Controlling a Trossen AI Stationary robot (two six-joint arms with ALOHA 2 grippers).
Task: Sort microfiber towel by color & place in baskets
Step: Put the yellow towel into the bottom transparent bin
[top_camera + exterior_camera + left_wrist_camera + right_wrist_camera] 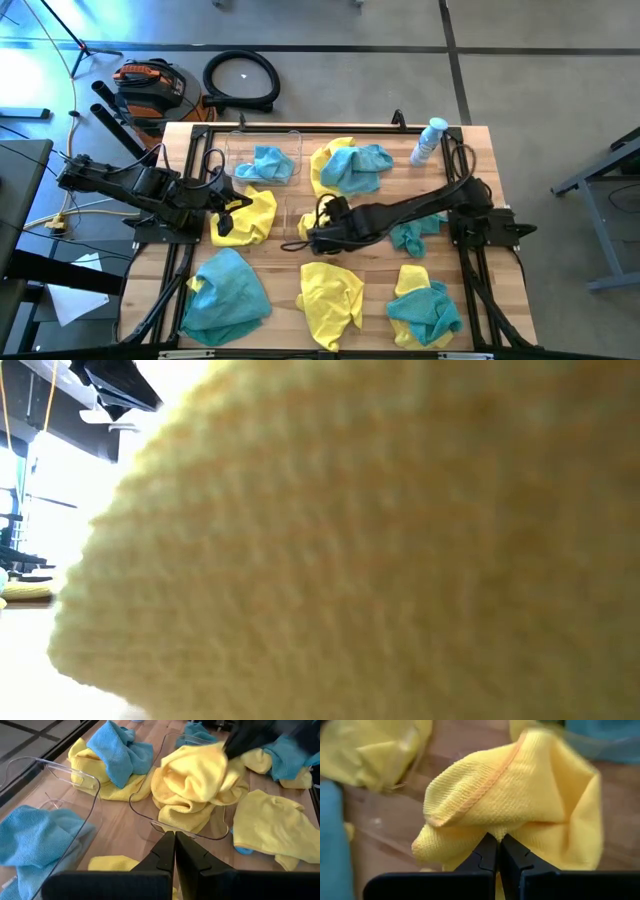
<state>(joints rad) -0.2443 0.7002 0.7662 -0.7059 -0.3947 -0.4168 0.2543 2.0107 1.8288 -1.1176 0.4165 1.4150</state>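
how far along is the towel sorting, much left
Early days. Done: one blue towel lies in the far clear basket. In hand: the right gripper has its fingers shut on a yellow towel, at the second basket. The left gripper is shut and holds nothing. Left: mixed yellow and blue heaps across the table.

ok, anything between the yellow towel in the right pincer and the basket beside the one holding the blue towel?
Nothing visible. The right pincer is shut on the yellow towel, which hangs within the rim of the clear basket. The left pincer is shut and empty, just outside that rim.
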